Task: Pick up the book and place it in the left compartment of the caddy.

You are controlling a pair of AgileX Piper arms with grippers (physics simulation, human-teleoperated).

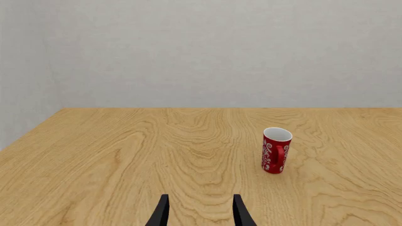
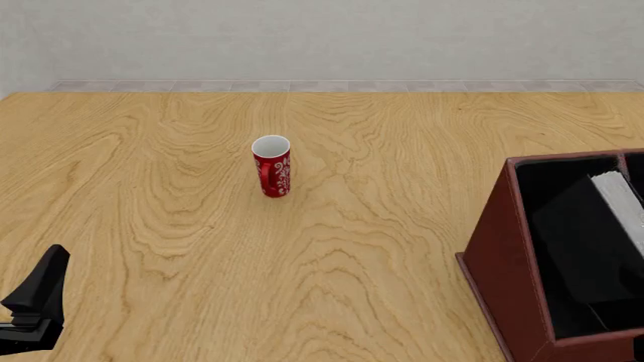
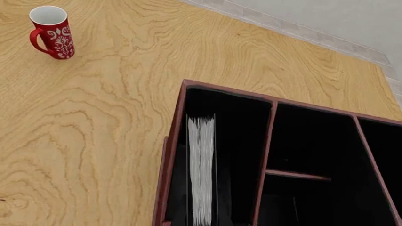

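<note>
- Three views record one moment at a wood-grain table backed by a pale grey wall.
- Book: it stands on edge inside the left compartment of the caddy, white page edges facing up, close to the sloped outer wall. In the front view the book leans within the black interior at the frame's right edge.
- Caddy: a dark red-brown wooden box with black lining; the right wrist view shows an inner divider separating the wide left slot from further compartments beside it.
- Red cup: a tall mug with white floral pattern and white interior, upright on the table, well apart from the caddy and nearer the table's middle.
- Left gripper: two dark fingertips show with bare table between them; the jaws are released and hold nothing. The arm sits low at the front view's left edge.
- Right gripper: its dark fingers show at the bottom of the right wrist view, around the book; its camera looks down on the caddy.
</note>
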